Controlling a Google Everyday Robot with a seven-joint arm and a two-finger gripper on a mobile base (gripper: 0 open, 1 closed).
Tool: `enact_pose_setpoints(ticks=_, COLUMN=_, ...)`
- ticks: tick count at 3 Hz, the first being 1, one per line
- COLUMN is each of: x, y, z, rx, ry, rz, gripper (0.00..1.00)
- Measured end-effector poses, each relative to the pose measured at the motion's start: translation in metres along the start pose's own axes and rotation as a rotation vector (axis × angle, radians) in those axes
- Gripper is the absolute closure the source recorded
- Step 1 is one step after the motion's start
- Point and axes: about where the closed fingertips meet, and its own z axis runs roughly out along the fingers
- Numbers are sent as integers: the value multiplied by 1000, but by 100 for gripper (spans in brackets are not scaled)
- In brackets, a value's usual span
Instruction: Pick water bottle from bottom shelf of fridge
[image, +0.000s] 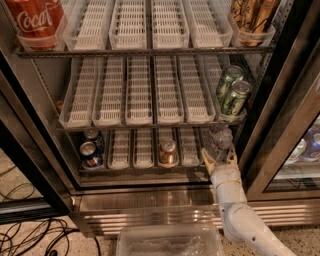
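Gaping, the claw (220, 159) hangs before the water bottle (220, 141).

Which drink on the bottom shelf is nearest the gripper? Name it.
The clear water bottle, far right on the bottom shelf, directly ahead of the open gripper. The copper can and two blue cans stand farther left.

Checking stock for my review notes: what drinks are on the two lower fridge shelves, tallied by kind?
Green cans: 2
Blue cans: 2
Copper can: 1
Water bottle: 1
Total: 6
The gripper, open, sits at the water bottle's base.
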Motion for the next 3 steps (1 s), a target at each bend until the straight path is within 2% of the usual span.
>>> enact_pose_setpoints(ticks=2, x=-4, y=-2, z=15, rx=-2, ry=-9, rz=11, gripper=37)
enact_pose_setpoints(ticks=3, x=-2, y=-1, z=19, rx=-22, ry=3, rz=14, gripper=56)
